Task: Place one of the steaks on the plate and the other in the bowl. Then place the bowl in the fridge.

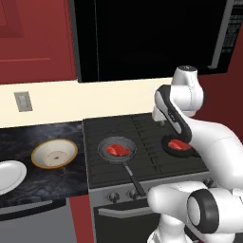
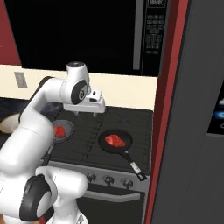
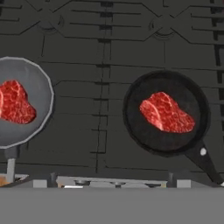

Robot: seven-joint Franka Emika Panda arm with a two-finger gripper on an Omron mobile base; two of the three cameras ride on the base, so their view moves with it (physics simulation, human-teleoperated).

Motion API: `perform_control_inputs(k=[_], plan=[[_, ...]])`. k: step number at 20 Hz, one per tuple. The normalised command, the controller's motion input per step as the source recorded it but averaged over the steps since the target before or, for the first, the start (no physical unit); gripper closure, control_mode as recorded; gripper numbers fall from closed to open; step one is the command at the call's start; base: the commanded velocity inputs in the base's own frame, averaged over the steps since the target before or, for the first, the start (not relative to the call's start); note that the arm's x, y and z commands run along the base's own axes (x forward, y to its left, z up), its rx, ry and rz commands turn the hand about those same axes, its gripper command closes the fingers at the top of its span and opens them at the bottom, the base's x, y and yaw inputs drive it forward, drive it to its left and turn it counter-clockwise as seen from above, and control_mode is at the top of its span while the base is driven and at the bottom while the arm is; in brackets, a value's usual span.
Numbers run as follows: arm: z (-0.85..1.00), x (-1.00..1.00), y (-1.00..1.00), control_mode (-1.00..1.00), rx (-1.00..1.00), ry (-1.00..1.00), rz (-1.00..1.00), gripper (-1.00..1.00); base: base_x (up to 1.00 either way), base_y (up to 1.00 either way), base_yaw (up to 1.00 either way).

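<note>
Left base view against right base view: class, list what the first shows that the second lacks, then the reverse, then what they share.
Left base view alone: the white plate and the whole tan bowl on the dark counter, both bare of meat.

Right base view alone: the dark fridge with its blue-icon panel.

Shared: the stove, the grey pan and the black pan, a steak in each, and the white arm.

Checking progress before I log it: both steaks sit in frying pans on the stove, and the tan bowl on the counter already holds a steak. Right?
Not quite. The bowl on the counter is empty, as the left base view shows. Both steaks, one and the other, do sit in frying pans, grey and black, on the stove.
</note>
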Motion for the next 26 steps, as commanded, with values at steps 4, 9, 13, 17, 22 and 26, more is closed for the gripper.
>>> perform_control_inputs(k=[4, 9, 13, 17, 22, 26], plan=[[-0.44, 0.21, -0.69, -1.0, -0.04, 0.02, 0.03, -1.0, 0.0, 0.0, 0.0], [-0.3, 0.21, -0.57, -1.0, -0.03, 0.04, 0.03, -1.0, 0.0, 0.0, 0.0], [-0.16, 0.4, -0.37, -1.0, 0.0, 0.05, 0.09, -1.0, 0.0, 0.0, 0.0], [-0.02, 0.4, -0.23, -1.0, 0.0, 0.03, 0.05, -1.0, 0.0, 0.0, 0.0], [-0.01, 0.13, 0.0, -1.0, 0.0, 0.04, -0.05, -1.0, 0.0, 0.0, 0.0], [-0.18, 0.35, -0.04, -1.0, 0.0, 0.19, -0.29, -1.0, 0.0, 0.0, 0.0]])
